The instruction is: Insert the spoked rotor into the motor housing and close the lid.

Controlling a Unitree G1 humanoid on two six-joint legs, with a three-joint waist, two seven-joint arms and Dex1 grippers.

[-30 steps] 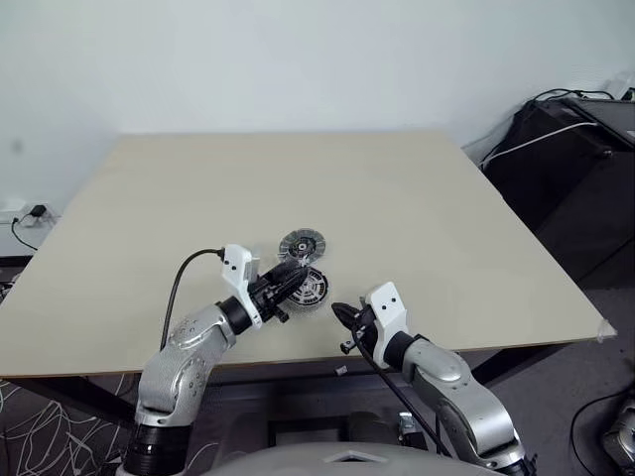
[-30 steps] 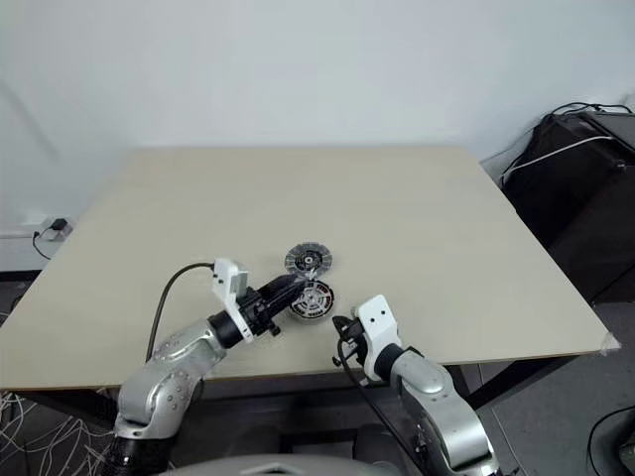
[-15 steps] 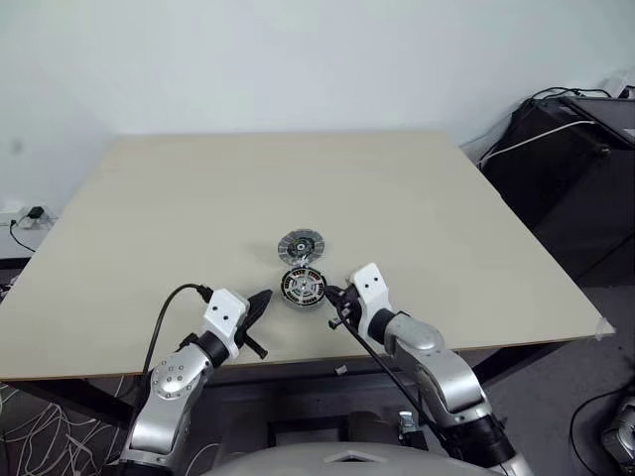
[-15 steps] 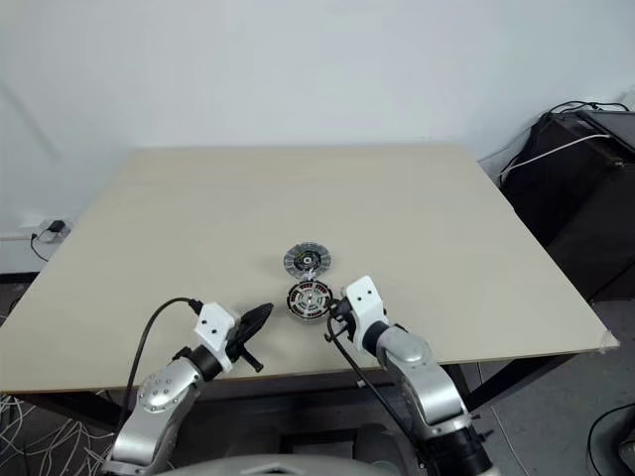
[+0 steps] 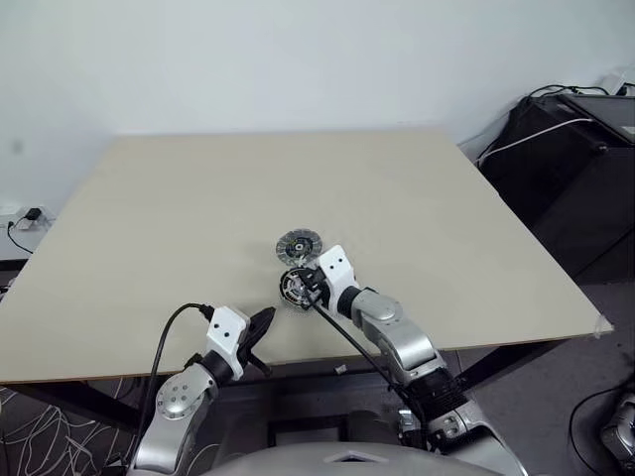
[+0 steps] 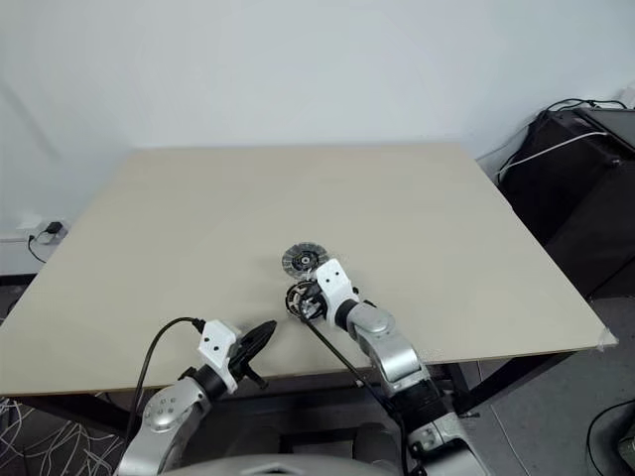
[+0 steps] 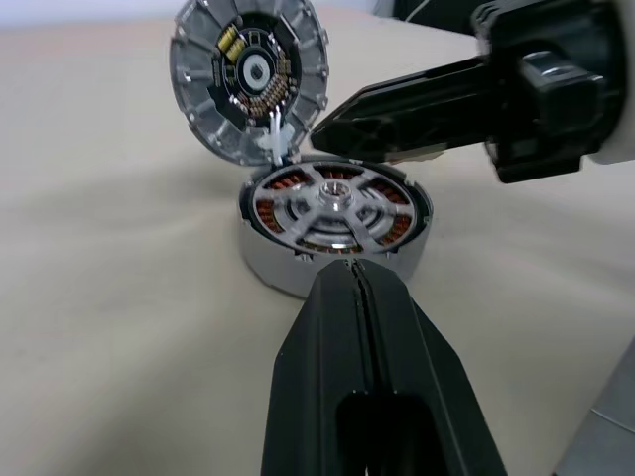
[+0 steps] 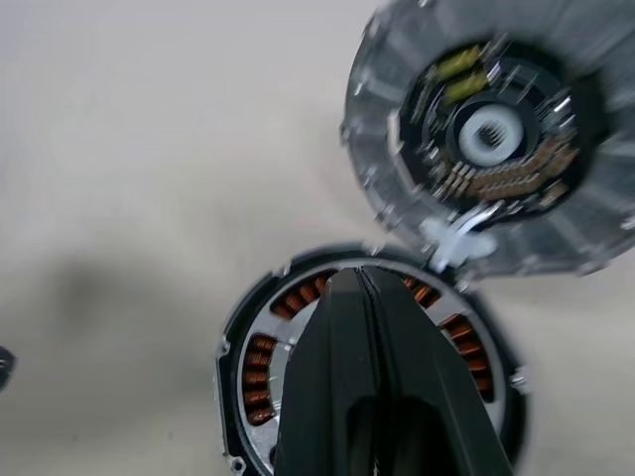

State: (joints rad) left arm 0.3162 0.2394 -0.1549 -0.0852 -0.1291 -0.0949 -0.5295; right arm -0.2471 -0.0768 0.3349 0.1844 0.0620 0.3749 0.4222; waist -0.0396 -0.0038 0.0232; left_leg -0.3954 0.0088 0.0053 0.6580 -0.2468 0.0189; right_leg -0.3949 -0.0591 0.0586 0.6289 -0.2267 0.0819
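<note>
The spoked rotor (image 7: 335, 201) sits seated inside the motor housing (image 7: 260, 260) near the front edge of the table (image 5: 149, 218), its silver arms lying over the ring of copper windings with the hub in the middle; the insertion appears done, though whether the rotor is pressed fully home cannot be judged from these views. The lid (image 7: 248, 74) lies just behind the housing, its inner face with a dark centre and small components turned up toward the cameras, and it seems tied to the housing by a small pale link at the rim; closing it over the rotor is what is left of the task. The right gripper (image 7: 342, 111), its two black fingers pressed together and holding nothing, points in over the far side of the housing, close to where lid and housing meet; actual contact with either cannot be made out. The left gripper (image 5: 260, 324), fingers likewise together and empty, hangs well short of the housing, at the table's front edge. From the head cameras the housing is largely covered by the right wrist; the lid's outer face is out of sight; the right wrist view is blurred at the lid.
</note>
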